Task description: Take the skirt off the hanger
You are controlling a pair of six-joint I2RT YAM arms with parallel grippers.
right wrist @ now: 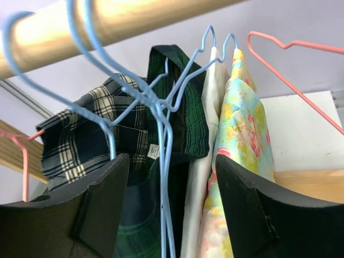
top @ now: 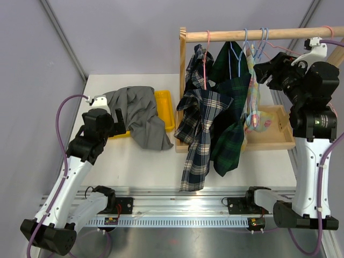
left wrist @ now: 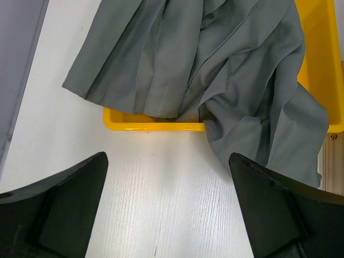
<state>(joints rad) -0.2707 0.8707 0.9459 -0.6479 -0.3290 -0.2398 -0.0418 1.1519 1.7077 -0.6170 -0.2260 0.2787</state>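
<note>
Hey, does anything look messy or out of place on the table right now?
Yes: the gray pleated skirt lies crumpled, only partly inside the yellow tray. Its folds spill over the tray's rim onto the table.

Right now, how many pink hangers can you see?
2. One pink hanger holds the navy plaid garment near the rod's left; the other, bare, is at its right. Clothes may hide more.
</note>
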